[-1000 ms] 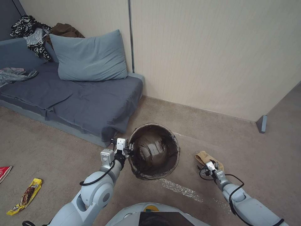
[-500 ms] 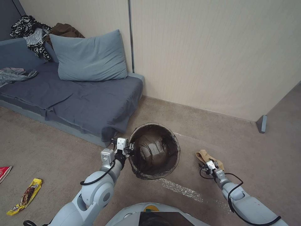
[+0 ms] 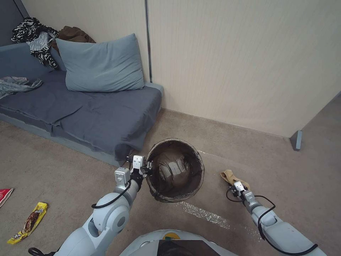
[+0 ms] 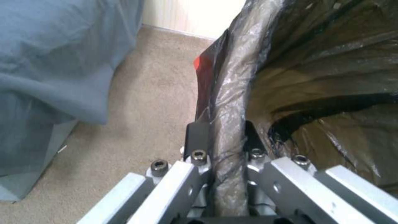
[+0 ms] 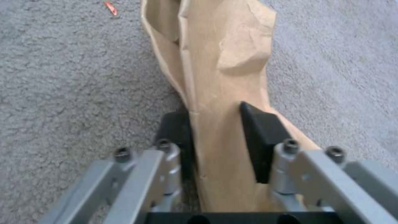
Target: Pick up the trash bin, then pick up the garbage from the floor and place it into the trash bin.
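My left hand [image 4: 222, 137] grips the trash bin [image 3: 174, 170] rim; my right hand [image 5: 219, 137] is closing on the brown paper bag [image 5: 219, 71]. Next, I judge: lift it over the bin.

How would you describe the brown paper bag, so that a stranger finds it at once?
Start at the sofa, then the trash bin that the left gripper holds by the rim. Right of it, on the carpet, lies the brown paper bag, between the right gripper's fingers. It is plain and crumpled, unlike the printed yellow wrapper.
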Tool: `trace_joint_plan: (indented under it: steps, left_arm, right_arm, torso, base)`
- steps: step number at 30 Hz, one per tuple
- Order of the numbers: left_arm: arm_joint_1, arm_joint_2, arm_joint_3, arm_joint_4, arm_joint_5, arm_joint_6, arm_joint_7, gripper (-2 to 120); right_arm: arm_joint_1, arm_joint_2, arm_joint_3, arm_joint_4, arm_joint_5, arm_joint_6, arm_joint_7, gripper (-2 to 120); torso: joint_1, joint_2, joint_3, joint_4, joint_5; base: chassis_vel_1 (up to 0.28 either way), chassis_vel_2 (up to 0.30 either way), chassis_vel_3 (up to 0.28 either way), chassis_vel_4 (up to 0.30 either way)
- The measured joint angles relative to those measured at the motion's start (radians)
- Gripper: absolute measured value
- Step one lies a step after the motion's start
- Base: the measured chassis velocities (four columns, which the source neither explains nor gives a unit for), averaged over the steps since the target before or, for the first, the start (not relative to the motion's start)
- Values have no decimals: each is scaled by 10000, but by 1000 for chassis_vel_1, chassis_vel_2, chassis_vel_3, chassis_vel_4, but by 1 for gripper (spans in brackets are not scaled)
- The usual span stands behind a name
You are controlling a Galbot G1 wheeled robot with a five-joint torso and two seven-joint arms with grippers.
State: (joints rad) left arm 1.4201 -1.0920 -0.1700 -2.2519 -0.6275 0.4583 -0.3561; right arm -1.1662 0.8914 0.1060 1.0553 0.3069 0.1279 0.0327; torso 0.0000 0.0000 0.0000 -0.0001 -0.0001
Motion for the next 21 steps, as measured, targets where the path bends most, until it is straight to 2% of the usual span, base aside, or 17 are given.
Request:
trace_joint_plan:
  steps: [2, 4, 6, 16, 20, 21]
  left_arm:
    - [-44, 1, 11, 19, -31, 0, -12, 0]
    - [-52, 4, 11, 21, -41, 0, -15, 0]
    - [-86, 41, 12, 33, -89, 0, -29, 0]
    - [-64, 91, 26, 15, -135, 0, -59, 0]
    - [-30, 87, 42, -17, -126, 0, -65, 0]
    - [-22, 89, 53, -19, -126, 0, -67, 0]
  right_arm:
    - [24, 10, 9, -9, -6, 17, 5, 14]
    - [31, 12, 10, -9, -6, 19, 12, 11]
    - [51, 28, 12, -10, -10, 25, 58, 0]
    - [-18, 113, 116, -40, -262, 113, 183, 0]
    - [-241, 115, 433, 429, -419, -17, 567, 0]
    - [-373, 107, 786, 855, -415, -124, 780, 0]
  torso:
    - [0, 0, 0, 0, -1]
    - [0, 0, 0, 0, -1]
    - [0, 0, 0, 0, 1]
    - [0, 0, 0, 4, 3]
    - [0, 0, 0, 3, 9]
    - [0, -1, 0, 0, 9]
  base:
    - [0, 0, 0, 0]
    - [0, 0, 0, 0]
    - [0, 0, 0, 0]
    - [0, 0, 0, 0]
    - [0, 0, 0, 0]
    - [0, 0, 0, 0]
